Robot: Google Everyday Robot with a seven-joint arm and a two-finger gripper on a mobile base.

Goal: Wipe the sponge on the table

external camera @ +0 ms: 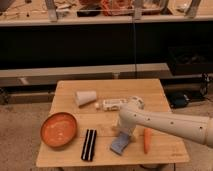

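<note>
Behind, long dark shelf unit (100,45), cluttered top. Light wooden table (150,90), slatted plank top, rectangular. Smooth cream arm (170,124) reaches in from right, over table. Round orange bowl (59,129) near left edge. Black ribbed block (89,145) beside bowl, near front edge. White printed bottle (114,104) mid-table, print unreadable. White cup (86,97) on its side. Tapered orange carrot (147,140) under arm. Blue-grey soft sponge (118,146) near front edge, between block and carrot. Gripper (125,136) down at sponge's top end; clamped or not, cannot tell.
</note>
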